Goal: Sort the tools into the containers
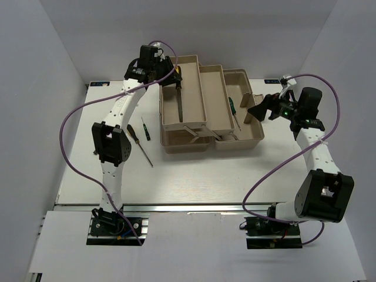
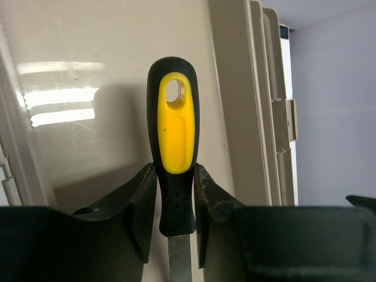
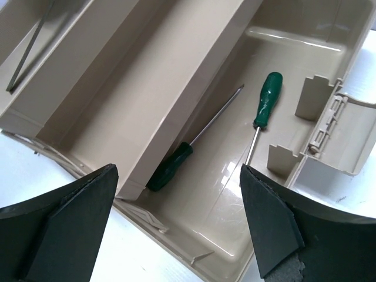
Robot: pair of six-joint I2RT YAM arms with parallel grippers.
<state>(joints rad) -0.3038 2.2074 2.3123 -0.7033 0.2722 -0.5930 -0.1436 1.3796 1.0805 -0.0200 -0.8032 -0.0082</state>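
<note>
Over the far end of the left tray (image 1: pixel 192 88) of the toolbox (image 1: pixel 188 145), the left gripper (image 2: pixel 175 188) is pinching the file (image 2: pixel 174 126) by the black neck of its yellow handle, one finger pressing on each side. The file is lying along the tray's length, its long axis running far to near, with the handle pointing at the back wall and the blade pointing toward the arms' bases. Whether it is resting flat on the tray floor I cannot tell. To my eye, letting go here is the next thing. The right gripper (image 3: pixel 178 176) is hanging spread wide and empty above the right compartment (image 3: pixel 217 217). A green-handled screwdriver (image 1: pixel 145 128) and a dark-handled screwdriver (image 1: pixel 137 138) are lying on the table (image 1: pixel 194 182) left of the toolbox, only the dark one's handle at the far end, so the left arm is sitting much nearer to them.
</note>
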